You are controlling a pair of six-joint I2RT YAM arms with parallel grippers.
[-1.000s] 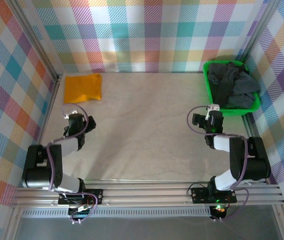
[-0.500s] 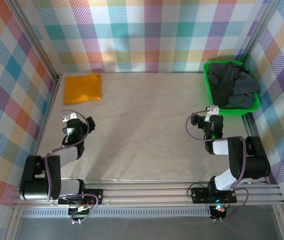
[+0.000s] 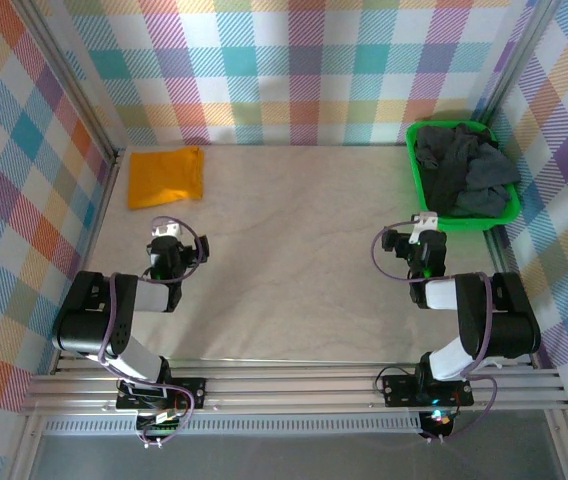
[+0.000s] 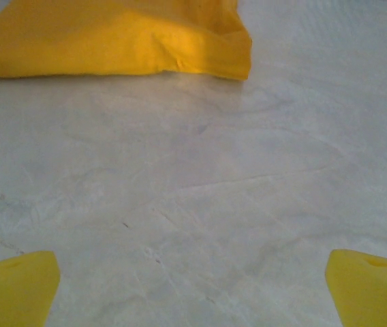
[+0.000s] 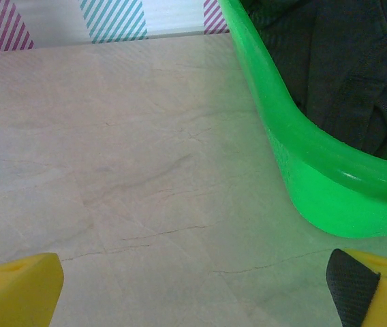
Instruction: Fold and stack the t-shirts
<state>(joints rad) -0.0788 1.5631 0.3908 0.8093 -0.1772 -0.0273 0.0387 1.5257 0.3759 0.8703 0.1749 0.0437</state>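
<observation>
Orange t-shirt (image 3: 166,176), long axis left-right

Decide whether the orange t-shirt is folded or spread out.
Folded. The orange t-shirt lies as a compact rectangle with no sleeves sticking out, and the left wrist view shows a thick, layered edge.

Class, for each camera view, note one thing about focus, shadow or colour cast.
Top external: sharp and evenly lit, with a soft shadow behind the green basket. Left wrist: soft focus; the mustard-orange t-shirt shades the table under its edge. Right wrist: the green basket tints the table green nearby.
</observation>
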